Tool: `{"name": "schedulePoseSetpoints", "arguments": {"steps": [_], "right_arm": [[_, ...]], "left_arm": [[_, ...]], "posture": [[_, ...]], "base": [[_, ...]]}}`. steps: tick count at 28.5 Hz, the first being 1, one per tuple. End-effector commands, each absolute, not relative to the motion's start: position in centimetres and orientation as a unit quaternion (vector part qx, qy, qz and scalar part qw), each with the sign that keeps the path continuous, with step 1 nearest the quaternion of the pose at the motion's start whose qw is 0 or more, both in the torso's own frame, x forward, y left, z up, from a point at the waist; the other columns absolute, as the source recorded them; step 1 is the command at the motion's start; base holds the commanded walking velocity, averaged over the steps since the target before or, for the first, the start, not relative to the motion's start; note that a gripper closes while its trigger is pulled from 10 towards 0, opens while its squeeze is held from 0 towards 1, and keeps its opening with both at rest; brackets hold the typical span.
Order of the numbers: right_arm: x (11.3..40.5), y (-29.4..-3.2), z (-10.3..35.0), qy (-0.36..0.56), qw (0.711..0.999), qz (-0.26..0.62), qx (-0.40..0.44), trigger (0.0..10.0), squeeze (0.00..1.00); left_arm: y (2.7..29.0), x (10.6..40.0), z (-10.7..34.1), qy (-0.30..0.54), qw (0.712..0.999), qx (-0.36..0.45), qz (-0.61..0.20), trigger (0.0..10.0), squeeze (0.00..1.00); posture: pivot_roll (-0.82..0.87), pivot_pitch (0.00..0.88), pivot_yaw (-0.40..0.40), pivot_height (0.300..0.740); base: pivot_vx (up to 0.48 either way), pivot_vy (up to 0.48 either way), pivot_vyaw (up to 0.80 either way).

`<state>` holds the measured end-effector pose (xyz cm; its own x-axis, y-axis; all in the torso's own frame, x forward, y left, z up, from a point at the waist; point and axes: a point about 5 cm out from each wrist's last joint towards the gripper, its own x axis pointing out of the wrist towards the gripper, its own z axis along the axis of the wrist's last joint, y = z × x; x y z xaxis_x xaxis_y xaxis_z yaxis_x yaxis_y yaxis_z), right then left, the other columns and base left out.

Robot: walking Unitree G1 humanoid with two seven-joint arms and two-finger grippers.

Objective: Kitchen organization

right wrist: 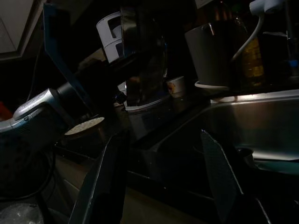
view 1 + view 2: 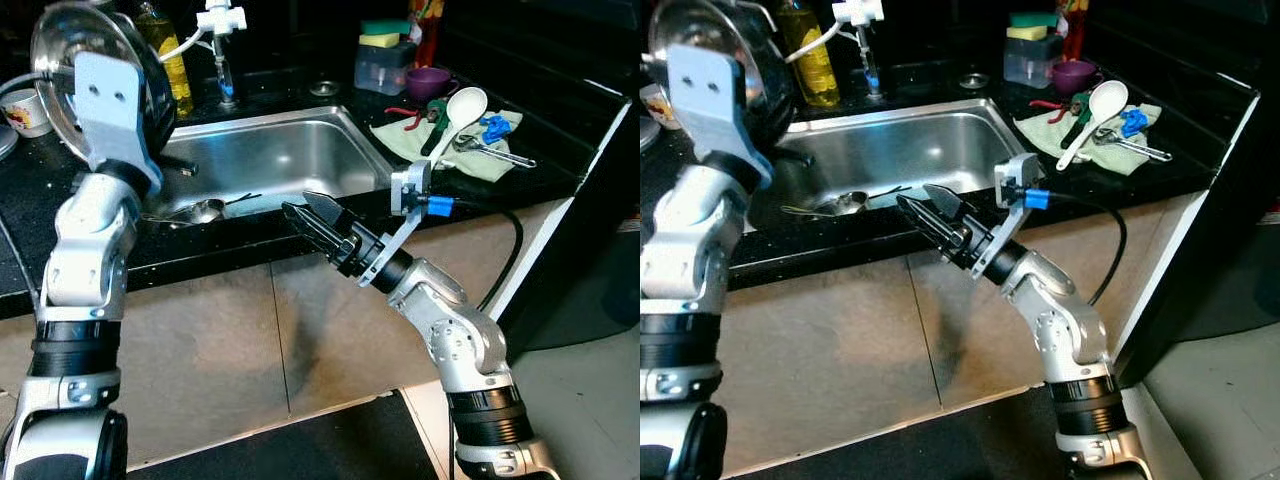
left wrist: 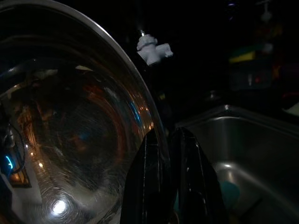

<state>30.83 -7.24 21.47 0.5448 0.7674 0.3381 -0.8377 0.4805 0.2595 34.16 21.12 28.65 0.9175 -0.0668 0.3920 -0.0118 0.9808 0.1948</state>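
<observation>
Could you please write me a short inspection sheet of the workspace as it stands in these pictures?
Surface: black counter around a steel sink.
Job's things: steel bowl held up over the counter's left part; ladle lying in the sink.
Clutter: green cloth with a white spoon and tools; purple cup; oil bottle; small cup.
Grippers: left gripper clamped on the bowl's rim; right gripper open, empty, at the counter's front edge.
Cables: black cable running from the right wrist.
Surroundings: beige cabinet fronts below; white tap behind the sink.
</observation>
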Motion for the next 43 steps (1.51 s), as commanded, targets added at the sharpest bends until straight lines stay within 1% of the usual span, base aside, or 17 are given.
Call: {"name": "schedulePoseSetpoints", "arguments": {"steps": [1,4,5,11,19,22,25,27,29,32,33,35,36,38,40,41,43], "right_arm": [[30.8,-6.9,21.6,-0.092,0.852,0.476,0.198,10.0,0.0],[30.9,-6.9,21.6,-0.097,0.855,0.472,0.191,10.0,0.0],[30.8,-7.0,21.8,-0.104,0.851,0.476,0.196,10.0,0.0],[30.5,-7.1,22.2,-0.118,0.84,0.494,0.192,10.0,0.0],[30.3,-6.9,22.2,-0.12,0.835,0.5,0.195,10.0,0.0],[30.4,-6.9,22.1,-0.119,0.838,0.493,0.199,10.0,0.0],[30.9,-6.9,21.8,-0.111,0.85,0.477,0.192,10.0,0.0],[31.0,-6.9,21.8,-0.108,0.853,0.474,0.19,10.0,0.0],[31.2,-7.1,21.6,-0.106,0.857,0.467,0.188,10.0,0.0],[31.9,-7.9,21.3,-0.096,0.88,0.43,0.178,10.0,0.0],[31.9,-7.9,21.3,-0.096,0.88,0.43,0.178,10.0,0.0],[32.4,-8.5,21.1,-0.092,0.892,0.407,0.175,10.0,0.0],[32.4,-8.5,21.1,-0.092,0.892,0.407,0.175,10.0,0.0],[32.9,-9.1,21.2,-0.087,0.902,0.386,0.174,10.0,0.0],[33.1,-9.5,21.5,-0.087,0.906,0.38,0.166,10.0,0.0],[33.1,-9.5,21.5,-0.087,0.906,0.38,0.166,10.0,0.0],[33.1,-10.0,21.9,-0.092,0.906,0.38,0.164,10.0,0.0]], "left_arm": [[21.2,33.8,29.2,-0.216,0.971,0.099,-0.009,10.0,0.0],[21.2,33.8,29.2,-0.215,0.971,0.101,-0.009,10.0,0.0],[21.0,33.8,29.2,-0.214,0.972,0.101,-0.011,10.0,0.0],[20.6,33.9,29.3,-0.215,0.971,0.101,-0.02,10.0,0.0],[20.5,33.9,29.4,-0.215,0.971,0.101,-0.022,10.0,0.0],[20.4,33.9,29.4,-0.215,0.971,0.101,-0.025,10.0,0.0],[20.2,34.0,29.3,-0.212,0.972,0.098,-0.032,10.0,0.0],[20.1,34.0,29.2,-0.211,0.972,0.095,-0.036,10.0,0.0],[19.8,34.1,29.1,-0.208,0.972,0.092,-0.051,10.0,0.0],[18.7,34.5,28.1,-0.183,0.974,0.077,-0.112,10.0,0.0],[18.7,34.5,28.1,-0.183,0.974,0.077,-0.112,10.0,0.0],[18.3,34.7,27.3,-0.166,0.973,0.074,-0.142,10.0,0.0],[18.3,34.7,27.3,-0.166,0.973,0.074,-0.142,10.0,0.0],[17.7,35.2,26.0,-0.141,0.968,0.064,-0.198,10.0,0.0],[17.5,35.8,25.0,-0.119,0.963,0.044,-0.237,10.0,0.0],[17.5,35.8,25.0,-0.119,0.963,0.044,-0.237,10.0,0.0],[18.0,36.4,24.3,-0.091,0.961,0.016,-0.261,10.0,0.0]], "posture": [[0.04,0.0,0.024,0.74],[0.04,0.0,0.024,0.74],[0.04,0.0,0.024,0.74],[0.04,0.0,0.026,0.74],[0.04,0.0,0.027,0.74],[0.05,0.0,0.027,0.74],[0.05,0.0,0.029,0.74],[0.05,0.0,0.03,0.74],[0.05,0.0,0.031,0.74],[0.04,0.0,0.036,0.74],[0.04,0.0,0.036,0.74],[0.04,0.0,0.034,0.74],[0.04,0.0,0.034,0.74],[0.03,0.0,0.033,0.74],[0.02,0.0,0.035,0.74],[0.02,0.0,0.035,0.74],[0.01,0.0,0.034,0.74]], "base": [[0.255,0.0,0.0],[0.252,0.0,0.0],[0.266,0.0,0.4],[0.272,0.0,0.77],[0.277,0.0,0.77],[0.28,0.0,0.26],[0.282,0.0,0.0],[0.277,0.0,0.0],[0.0,0.0,0.0],[0.0,0.0,0.0],[0.0,0.0,0.0],[0.0,0.0,0.0],[0.0,0.0,0.0],[0.0,0.0,0.0],[0.0,0.0,0.0],[0.0,0.0,0.0],[0.0,0.0,-0.8]]}}
